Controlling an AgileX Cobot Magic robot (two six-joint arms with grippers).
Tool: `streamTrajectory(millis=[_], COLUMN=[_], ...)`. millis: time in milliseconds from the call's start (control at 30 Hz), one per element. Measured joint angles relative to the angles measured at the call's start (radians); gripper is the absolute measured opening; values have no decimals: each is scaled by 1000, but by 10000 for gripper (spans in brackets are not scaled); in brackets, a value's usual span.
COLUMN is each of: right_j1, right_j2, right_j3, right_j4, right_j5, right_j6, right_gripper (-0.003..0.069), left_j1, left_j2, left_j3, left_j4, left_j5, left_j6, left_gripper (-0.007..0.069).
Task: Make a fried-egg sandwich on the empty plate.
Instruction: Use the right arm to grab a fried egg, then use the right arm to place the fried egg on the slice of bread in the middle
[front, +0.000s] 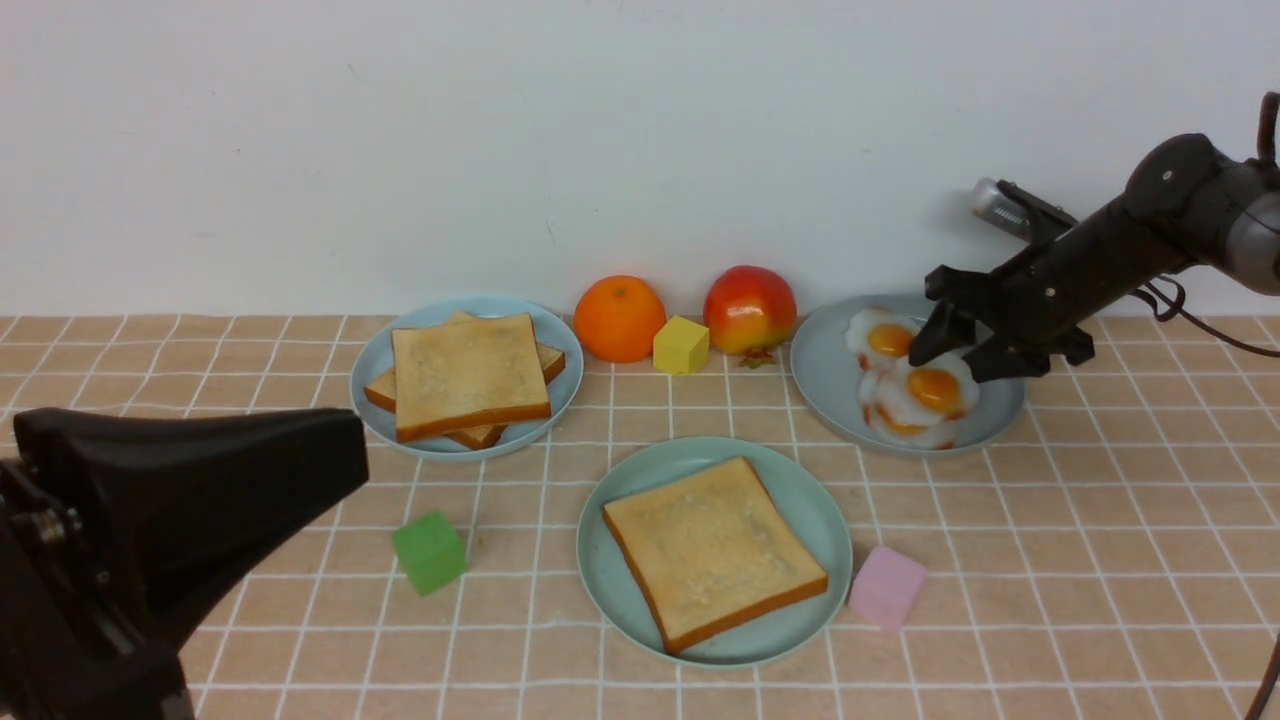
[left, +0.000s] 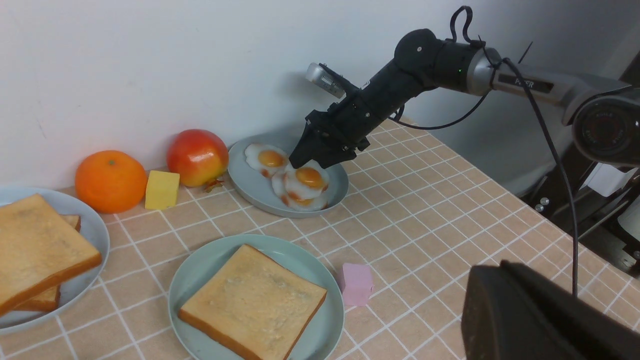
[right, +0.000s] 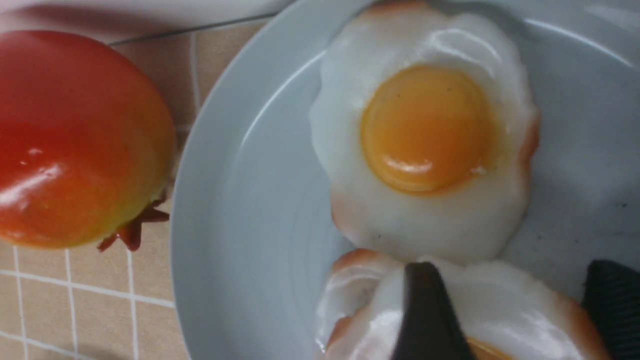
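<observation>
Worktop (front: 1130, 560) first: it carries all. Grey-blue plate (front: 830, 400) sits directly under the R end effector (right: 510, 300); mint-green plate (front: 750, 640) is nearer the robot and to that effector's L, w/ one toast slice (front: 715, 550) on it. Pale blue plate (front: 470, 452), farther L, holds the spare toast (front: 470, 375), incl. a top slice for later. L end effector (front: 355, 450) is closed, nothing in it, off to the L side.

R end effector: jaws apart, fingers either side of the top egg (right: 525, 305) in the overlapping pile, grip not firm yet AFAICT. Another egg (right: 420, 200) lies just beside it, clear of the jaws.

Step in hand, I'd judge: pick one egg. Take the top one only; keep fingertips shallow so the egg under it doesn't come too. Close gently, edges only, ASAP once centred; it looks slick & floppy, might fold or slip. Lift straight up, check it's a single, then carry L & back toward the robot, lower over mid-toast, yolk up, release low.
</observation>
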Motion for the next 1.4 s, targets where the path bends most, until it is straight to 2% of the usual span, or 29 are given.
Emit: streamTrajectory(millis=[33,133,167,200,467,567,900,1033,1067,1133,1167,1200,1333,1400], right_j1=[0,-1,-1,-1,-1,0,26,103,146,227,234,300,386,397], right_j2=[0,0,0,-3,-20,-59,-272,-412,-467,-542,-548,-575,-565,-545], right_j3=[0,-6,-7,-8,-9,-7,16,142,238,389,403,500,652,674], right_j4=[0,15,16,25,49,77,127,137,143,151,152,157,172,186], right_j5=[0,18,19,32,44,60,224,228,223,166,158,86,-88,-138], right_j6=[0,0,0,0,-1,-29,-126,-136,-144,-165,-165,-176,-182,-188], right_gripper=[370,223,214,158,134,70,71,71,71,71,71,71,71,71], left_j1=[0,0,0,0,0,0,0,0,0,0,0,0,0,0], left_j2=[0,0,0,0,0,0,0,0,0,0,0,0,0,0], left_j3=[0,0,0,0,0,0,0,0,0,0,0,0,0,0], left_j4=[0,0,0,0,0,0,61,74,77,81,81,87,95,96], left_j5=[0,0,0,0,0,0,129,199,216,234,234,237,238,245], left_j6=[0,0,0,0,0,0,0,0,0,0,0,0,0,0], left_gripper=[-13,-13,-13,-13,-13,-13,-13,-13,-13,-13,-13,-13,-13,-13])
